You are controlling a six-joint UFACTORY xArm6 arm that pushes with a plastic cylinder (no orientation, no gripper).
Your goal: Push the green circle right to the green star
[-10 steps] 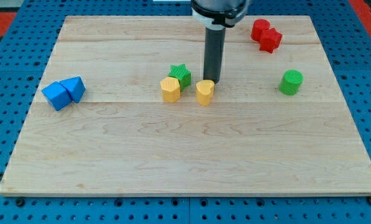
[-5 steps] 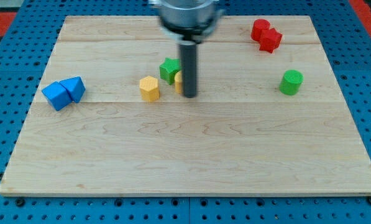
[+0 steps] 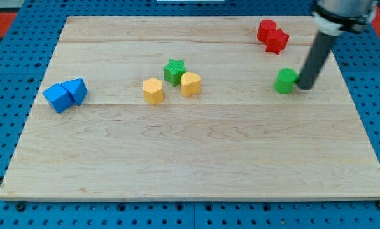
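The green circle (image 3: 284,81) sits on the wooden board (image 3: 190,152) at the view's right. My tip (image 3: 303,86) touches its right side; the rod slants up to the view's top right. The green star (image 3: 174,70) lies left of centre, far to the left of the circle. A yellow heart (image 3: 190,83) rests against the star's lower right. A yellow hexagon (image 3: 153,90) lies to the star's lower left.
Two red blocks (image 3: 272,35) sit together at the view's top right, above the green circle. Two blue blocks (image 3: 65,94), one a triangle, sit together at the view's left.
My tip has jumped from beside the yellow heart near the star to the right side of the green circle. The circle has slid a little to the left.
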